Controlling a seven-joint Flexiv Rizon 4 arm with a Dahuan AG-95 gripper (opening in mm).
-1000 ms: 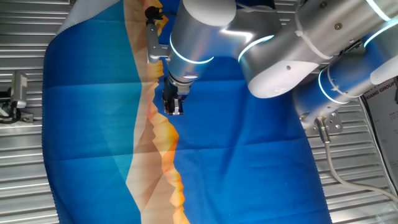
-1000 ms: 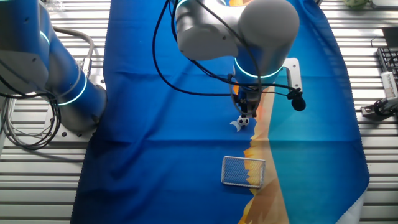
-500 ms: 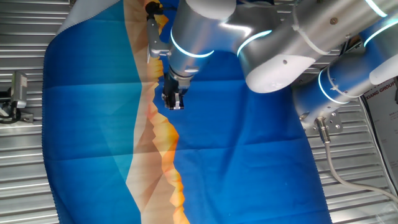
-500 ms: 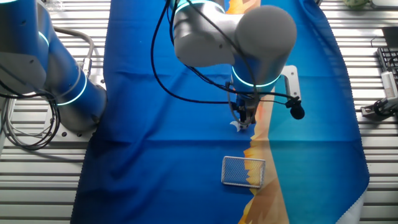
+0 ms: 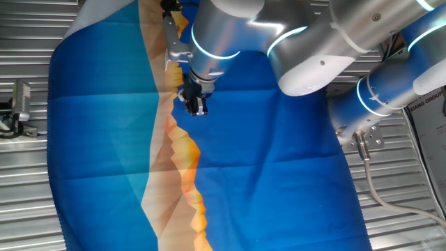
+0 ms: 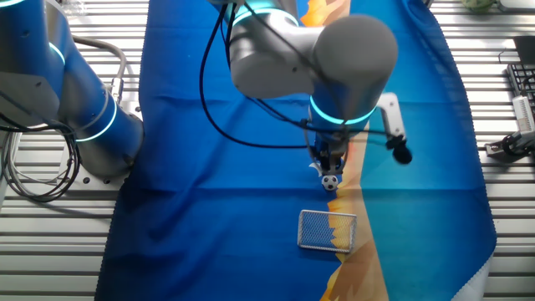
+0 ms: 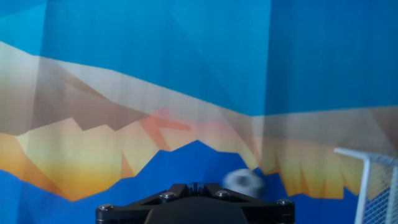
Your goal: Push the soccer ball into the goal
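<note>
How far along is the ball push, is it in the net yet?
Not yet. Done: the gripper is down at the cloth right behind the soccer ball. In hand: the ball sits at the fingertips, short of the goal, with bare cloth between them; the hand view shows the ball blurred and the goal frame off to the right. Left: carry the push on until the ball is inside the net.
</note>
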